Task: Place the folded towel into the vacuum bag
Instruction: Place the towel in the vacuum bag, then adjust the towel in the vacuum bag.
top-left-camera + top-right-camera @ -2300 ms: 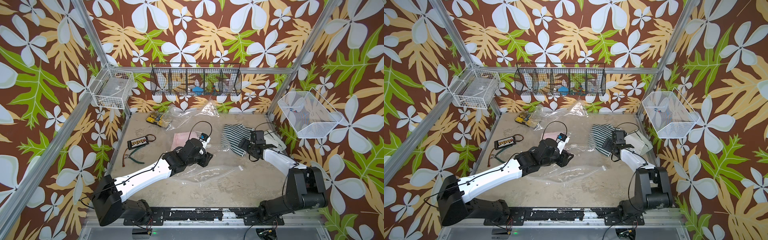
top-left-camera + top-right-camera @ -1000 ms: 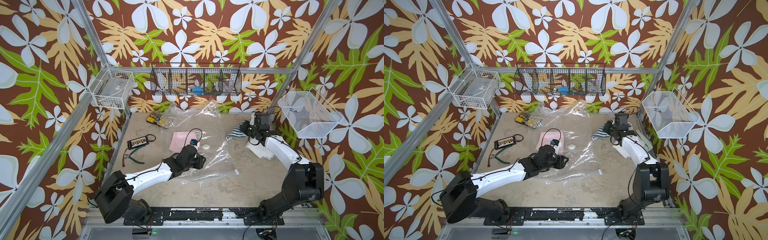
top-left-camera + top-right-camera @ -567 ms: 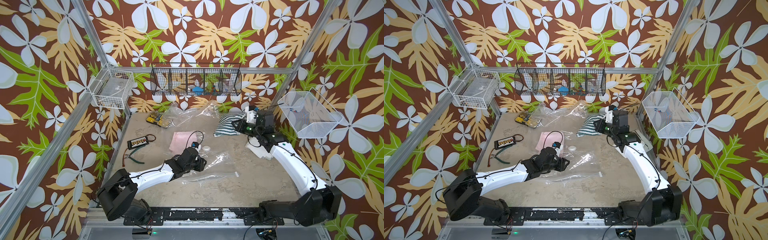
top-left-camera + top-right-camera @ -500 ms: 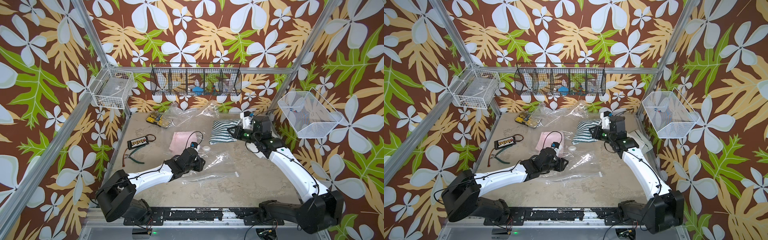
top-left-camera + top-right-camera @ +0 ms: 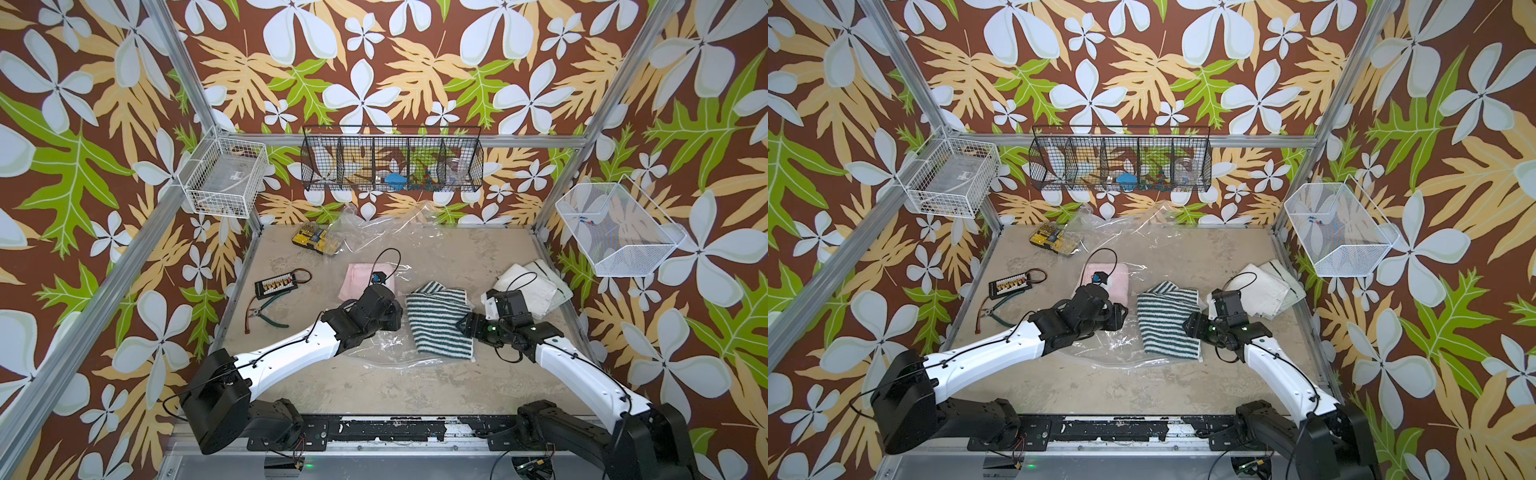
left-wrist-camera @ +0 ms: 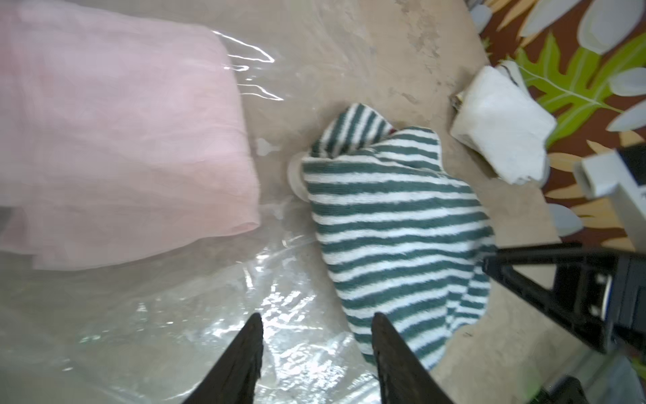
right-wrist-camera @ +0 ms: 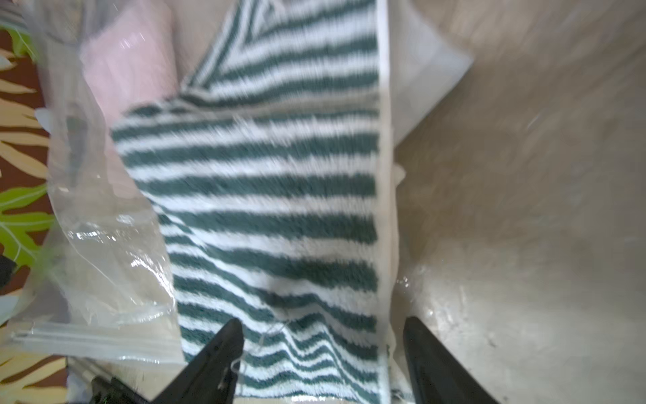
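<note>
The towel [image 5: 438,322] is laid on the bench [image 5: 415,386] where the bag [image 5: 388,343] is spread, between both claws; whether it is inside cannot be told. The right claw [image 7: 321,321] is spread wide and empty, with the towel's end seen between its tips. The left claw [image 6: 317,316] is half open over the plastic, just beside the towel.

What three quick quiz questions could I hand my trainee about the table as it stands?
1. True or false: the right gripper is shut on the striped towel.
2. Which lies nearest the right wall? A the pink cloth, B the striped towel, C the white cloth.
3. Name the hand tool lying near the left wall.
Key: 1 false, its jaws stand open; 2 C; 3 pliers.
</note>
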You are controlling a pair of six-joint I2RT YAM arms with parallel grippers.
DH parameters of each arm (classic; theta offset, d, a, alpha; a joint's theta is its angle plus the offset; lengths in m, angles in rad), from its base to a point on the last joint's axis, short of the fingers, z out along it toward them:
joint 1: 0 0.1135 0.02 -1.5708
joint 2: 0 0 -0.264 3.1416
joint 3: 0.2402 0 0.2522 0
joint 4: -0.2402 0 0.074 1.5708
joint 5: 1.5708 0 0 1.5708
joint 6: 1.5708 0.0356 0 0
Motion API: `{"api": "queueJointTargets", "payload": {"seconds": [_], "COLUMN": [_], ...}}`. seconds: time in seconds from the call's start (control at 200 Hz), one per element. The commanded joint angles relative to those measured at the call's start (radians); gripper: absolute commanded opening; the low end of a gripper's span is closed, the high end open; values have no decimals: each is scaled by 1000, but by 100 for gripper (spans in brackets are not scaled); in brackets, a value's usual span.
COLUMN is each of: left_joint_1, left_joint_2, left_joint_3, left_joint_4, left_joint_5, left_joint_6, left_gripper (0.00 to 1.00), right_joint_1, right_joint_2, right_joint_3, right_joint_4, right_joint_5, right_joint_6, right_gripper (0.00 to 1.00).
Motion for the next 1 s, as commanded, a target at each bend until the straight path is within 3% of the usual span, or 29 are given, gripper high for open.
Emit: {"api": "queueJointTargets", "payload": {"seconds": [0.0,0.085,0.22,0.425,0.565,0.661,0.746,0.996], "left_joint_1": [-42,-74,-85,-55,-53,-52,-52,-81], "left_joint_2": [39,91,176,269,198,108,39,-38], "left_joint_3": [33,24,6,-40,-81,-93,-86,-54], "left_joint_4": [58,154,286,271,241,199,149,92], "left_joint_5": [106,152,216,196,180,171,186,330], "left_joint_6": [-2,-28,-56,-42,-7,22,50,78], "left_gripper": [53,52,52,51,51,52,52,61], "right_joint_1": [0,1,2,2,6,27,66,190], "right_joint_2": [-20,33,112,114,162,163,145,166], "right_joint_3": [59,95,95,41,34,79,125,270], "right_joint_4": [-78,-90,-74,-8,46,29,2,-16], "right_joint_5": [183,200,98,16,-59,-48,-18,-19], "right_joint_6": [-66,-102,-113,-101,-95,-99,-97,-38], "right_gripper": [77,78,76,65,47,29,19,16]}}
